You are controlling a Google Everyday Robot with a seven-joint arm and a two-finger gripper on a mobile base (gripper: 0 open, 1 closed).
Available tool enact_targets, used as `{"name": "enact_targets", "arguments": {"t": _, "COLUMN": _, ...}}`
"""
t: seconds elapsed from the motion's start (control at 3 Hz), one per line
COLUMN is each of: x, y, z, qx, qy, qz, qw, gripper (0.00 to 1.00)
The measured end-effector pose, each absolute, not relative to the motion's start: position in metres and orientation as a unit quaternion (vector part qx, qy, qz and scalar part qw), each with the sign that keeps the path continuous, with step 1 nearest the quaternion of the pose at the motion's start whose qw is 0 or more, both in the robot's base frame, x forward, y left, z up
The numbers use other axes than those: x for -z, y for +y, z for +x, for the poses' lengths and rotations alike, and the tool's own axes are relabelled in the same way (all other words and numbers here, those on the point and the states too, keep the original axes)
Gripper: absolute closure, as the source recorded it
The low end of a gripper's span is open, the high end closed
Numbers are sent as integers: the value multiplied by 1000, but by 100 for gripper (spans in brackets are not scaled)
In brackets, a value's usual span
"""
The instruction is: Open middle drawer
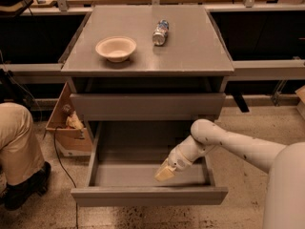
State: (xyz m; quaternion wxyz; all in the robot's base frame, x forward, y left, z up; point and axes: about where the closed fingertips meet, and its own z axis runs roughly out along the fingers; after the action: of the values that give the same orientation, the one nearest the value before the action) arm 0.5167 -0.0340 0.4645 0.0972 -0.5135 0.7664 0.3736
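Grey cabinet (190, 51) has gripper (164, 173) inside its open middle drawer (147, 195) (arm (238, 147) cropped).

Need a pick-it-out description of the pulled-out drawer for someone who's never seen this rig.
Find the grey flat-topped cabinet carrying a cream bowl and a metal can on its side. Below its grey upper drawer front, the plain grey handleless middle drawer juts out toward the camera. It alone shows its shallow tray, with the robot's cream-tipped claw inside it.
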Motion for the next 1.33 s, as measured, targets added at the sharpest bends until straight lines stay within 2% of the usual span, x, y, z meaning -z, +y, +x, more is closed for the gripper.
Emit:
{"name": "enact_targets", "arguments": {"t": 0.33, "x": -472, "y": -41, "z": 546, "qx": -339, "qy": 774, "qz": -518, "qw": 131, "gripper": 100}}
{"name": "enact_targets", "arguments": {"t": 0.67, "x": -477, "y": -72, "z": 572, "qx": -282, "qy": 785, "qz": -525, "qw": 168, "gripper": 100}}
{"name": "enact_targets", "arguments": {"t": 1.33, "x": -514, "y": -161, "z": 571, "qx": -173, "qy": 793, "qz": -555, "qw": 182, "gripper": 100}}
